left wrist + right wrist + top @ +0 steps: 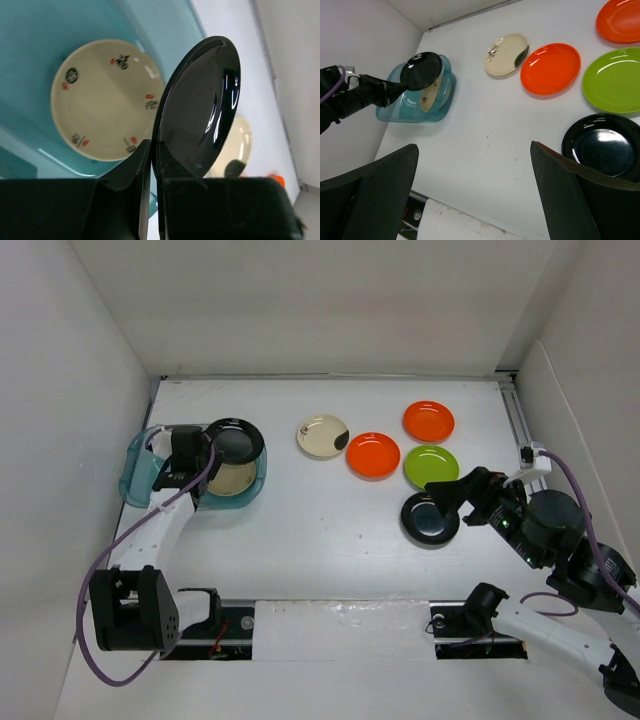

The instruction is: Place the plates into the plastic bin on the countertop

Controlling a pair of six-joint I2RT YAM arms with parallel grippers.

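Left gripper (154,155) pinches the rim of a glossy black round plate (197,107), held on edge over the translucent teal plastic bin (30,40). It covers the edge of the gold-tan plate (102,100) lying inside, below the fingers. Right gripper (474,147) spread wide, empty, with one finger partly covering a second black plate (602,150) on the matte white countertop (320,520); white walls (300,300) around.

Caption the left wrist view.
Left gripper holds a black plate on edge over the teal bin containing a patterned plate.

Right gripper (473,146) gapes, apparently beside nearer black plate (604,151).
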